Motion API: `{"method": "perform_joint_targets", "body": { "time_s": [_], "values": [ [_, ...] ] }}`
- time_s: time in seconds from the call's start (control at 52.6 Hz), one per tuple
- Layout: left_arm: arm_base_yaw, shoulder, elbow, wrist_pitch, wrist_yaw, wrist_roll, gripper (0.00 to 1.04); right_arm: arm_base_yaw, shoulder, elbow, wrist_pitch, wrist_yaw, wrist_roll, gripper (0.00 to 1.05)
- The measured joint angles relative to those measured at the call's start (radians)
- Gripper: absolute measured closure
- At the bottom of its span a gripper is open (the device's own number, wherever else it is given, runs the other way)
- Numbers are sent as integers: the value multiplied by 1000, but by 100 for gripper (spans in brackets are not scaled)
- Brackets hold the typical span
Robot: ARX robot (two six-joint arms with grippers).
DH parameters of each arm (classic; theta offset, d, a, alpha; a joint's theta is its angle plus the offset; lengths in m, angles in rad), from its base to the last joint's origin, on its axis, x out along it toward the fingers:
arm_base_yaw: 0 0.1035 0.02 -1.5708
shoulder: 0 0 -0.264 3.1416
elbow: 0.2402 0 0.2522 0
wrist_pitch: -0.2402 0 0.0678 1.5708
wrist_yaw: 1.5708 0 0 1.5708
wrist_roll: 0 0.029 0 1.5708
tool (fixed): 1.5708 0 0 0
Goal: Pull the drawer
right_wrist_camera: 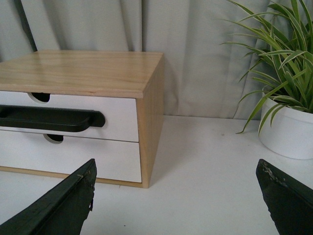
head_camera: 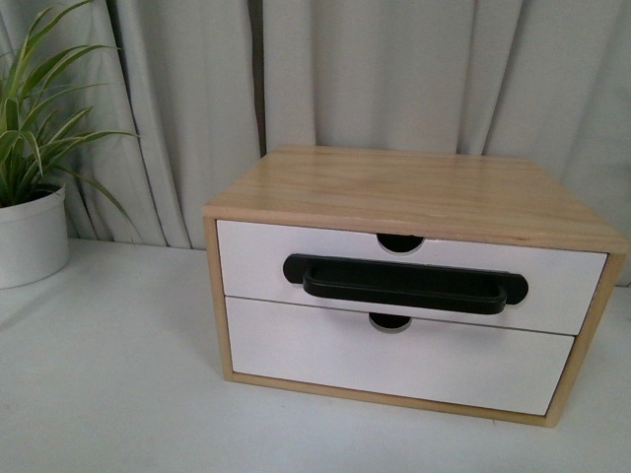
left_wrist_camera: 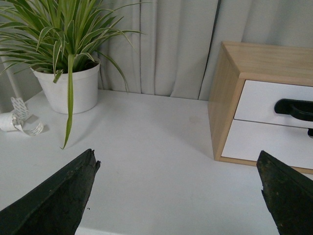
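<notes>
A spider plant (head_camera: 39, 108) in a white pot (head_camera: 30, 236) stands at the left edge of the frame on the white table (head_camera: 118, 374). Pale grey curtains (head_camera: 325, 69) fill the upper background. A handleless white drawer front (head_camera: 394, 360) sits lower centre-right. A white tape roll (left_wrist_camera: 9, 121) lies beside the pot.

The front view's edge cuts off the potted plant (head_camera: 30, 197) at the table's left side. In both wrist views the drawer (left_wrist_camera: 269, 100) runs out of frame partway along its handle (left_wrist_camera: 296, 108).
</notes>
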Motion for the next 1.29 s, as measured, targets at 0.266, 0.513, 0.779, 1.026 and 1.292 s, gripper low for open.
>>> {"method": "perform_joint_targets", "body": {
  "time_s": [0.266,0.513,0.779,1.026,1.292],
  "values": [
    [-179,128,8,71,-465,66,6,-91,183,93,-160,-312,-50,9],
    [-195,551,136,283,-222,317,6,-48,619,294,-129,-471,-277,9],
    [-175,918,306,360,193,623,6,14,885,473,-131,-479,-500,9],
    [-222,1222,578,130,363,934,6,56,1110,621,-177,-510,-741,9],
    [-282,1463,801,36,362,1082,6,99,1244,711,-201,-518,-890,9]
  ]
}}
